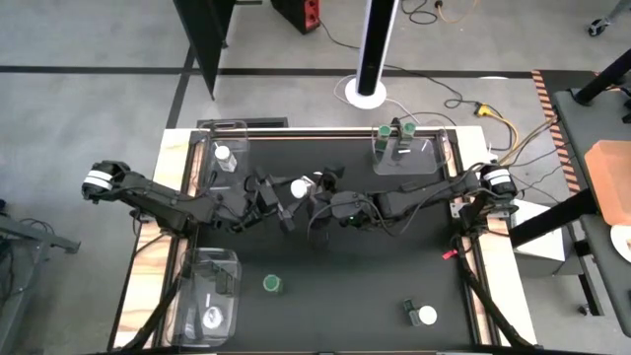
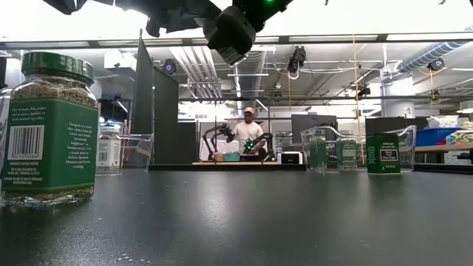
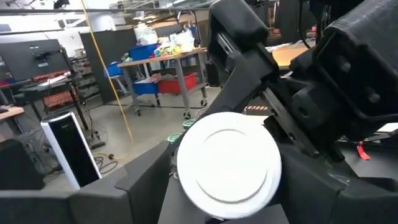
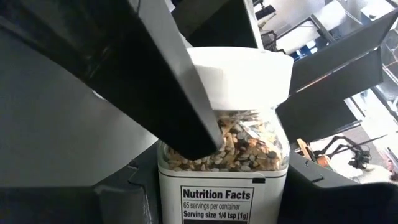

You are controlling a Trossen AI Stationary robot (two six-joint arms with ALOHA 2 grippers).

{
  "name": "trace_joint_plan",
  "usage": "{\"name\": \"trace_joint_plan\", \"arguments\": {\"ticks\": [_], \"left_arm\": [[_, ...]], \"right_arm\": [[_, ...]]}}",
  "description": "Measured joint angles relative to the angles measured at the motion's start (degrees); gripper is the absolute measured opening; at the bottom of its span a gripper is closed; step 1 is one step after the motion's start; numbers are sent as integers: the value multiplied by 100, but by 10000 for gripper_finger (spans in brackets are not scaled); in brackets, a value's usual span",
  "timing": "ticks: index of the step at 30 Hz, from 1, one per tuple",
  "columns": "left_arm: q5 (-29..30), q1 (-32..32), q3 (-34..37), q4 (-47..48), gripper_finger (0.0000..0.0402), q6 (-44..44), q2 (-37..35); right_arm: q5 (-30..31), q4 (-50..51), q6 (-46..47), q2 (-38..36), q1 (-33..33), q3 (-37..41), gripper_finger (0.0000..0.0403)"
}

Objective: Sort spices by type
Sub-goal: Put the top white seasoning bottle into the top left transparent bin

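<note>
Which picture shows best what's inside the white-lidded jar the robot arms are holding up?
The right wrist view: the jar fills it, showing seeds through its clear wall and a nutrition label. The left wrist view shows only its round white lid. The high view shows a small white dot between both arms. The low view doesn't clearly show it.

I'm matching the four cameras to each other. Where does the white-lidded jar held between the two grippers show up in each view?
High view: white-lidded jar at table centre, between the left gripper and right gripper.
Low view: not identifiable; only dark gripper parts at the top edge.
Left wrist view: the jar's lid faces the camera, lower centre.
Right wrist view: the jar fills the centre, label visible.
Shared landmark: the jar's white lid.
</note>
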State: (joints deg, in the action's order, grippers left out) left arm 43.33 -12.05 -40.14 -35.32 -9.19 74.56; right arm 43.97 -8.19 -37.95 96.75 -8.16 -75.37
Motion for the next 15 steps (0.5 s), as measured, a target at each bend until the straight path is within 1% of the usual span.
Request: {"name": "trace_joint_plan", "arguments": {"ticks": [5,8,12,15], "left_arm": [[26,4,-22,85,270,65,4],[-9,13,-22,88,277,12,4],[-24,18,-22,88,274,-32,4],[-49,20,-22,87,256,-43,4]], "right_arm": [[-2,20,-85,0,-4,0,188],[-6,20,-90,0,-7,0,188],[-17,20,-93,-2,-7,0,188],[-24,20,-67,-2,-7,0,188]]}}
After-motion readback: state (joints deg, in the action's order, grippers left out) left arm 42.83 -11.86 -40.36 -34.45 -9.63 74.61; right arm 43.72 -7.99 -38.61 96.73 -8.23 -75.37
